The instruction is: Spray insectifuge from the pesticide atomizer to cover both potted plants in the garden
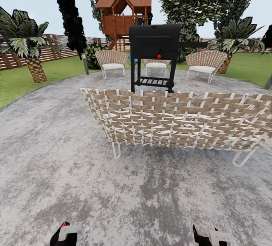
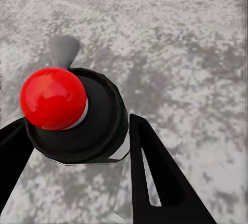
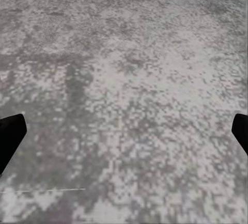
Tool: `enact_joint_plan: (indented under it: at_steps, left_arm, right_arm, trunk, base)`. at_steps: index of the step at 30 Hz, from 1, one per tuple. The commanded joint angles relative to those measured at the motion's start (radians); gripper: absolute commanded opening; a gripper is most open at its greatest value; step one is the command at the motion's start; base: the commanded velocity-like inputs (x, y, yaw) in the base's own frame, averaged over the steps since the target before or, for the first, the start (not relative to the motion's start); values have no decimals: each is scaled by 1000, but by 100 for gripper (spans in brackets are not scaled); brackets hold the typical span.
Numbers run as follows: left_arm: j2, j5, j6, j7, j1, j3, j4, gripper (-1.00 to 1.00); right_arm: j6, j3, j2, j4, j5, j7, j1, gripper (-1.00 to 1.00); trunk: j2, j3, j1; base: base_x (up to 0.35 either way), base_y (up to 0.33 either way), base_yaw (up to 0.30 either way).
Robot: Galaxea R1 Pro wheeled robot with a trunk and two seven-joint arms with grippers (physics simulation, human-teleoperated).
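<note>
Both hands sit at the bottom edge of the head view over the mottled grey stone patio (image 1: 56,155). In its wrist view the left hand (image 2: 77,146) has its dark fingers (image 2: 160,182) clamped on a black object topped with a red ball (image 2: 53,98); whether this is the pesticide atomizer I cannot tell. Fingertips of the right hand (image 3: 124,133) stand wide apart. Ahead stands a woven wicker sofa (image 1: 181,119), behind it a black grill (image 1: 155,49), wicker chairs (image 1: 112,60) and a wooden playhouse (image 1: 122,13).
</note>
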Motion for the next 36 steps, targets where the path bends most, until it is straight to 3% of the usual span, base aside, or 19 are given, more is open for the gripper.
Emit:
enact_joint_plan:
  at_steps: [1, 26, 36]
  left_arm:
    - [0, -10, -3, 6, -1, 3, 1, -100]
    - [-1, -10, -7, 4, 0, 2, 5, -100]
    - [-2, -11, -8, 4, 4, 1, 3, -100]
  right_arm:
    - [-3, -3, 0, 1, 4, 0, -1, 100]
    - [-4, -2, 9, 2, 5, 0, -1, 100]
    - [-4, -3, 10, 1, 5, 0, -1, 100]
  trunk:
    - [0, 3, -1]
    - [6, 100, -12]
    - [6, 100, -12]
  base:
    - [0, 0, 0]
    - [0, 0, 0]
    - [0, 43, 165]
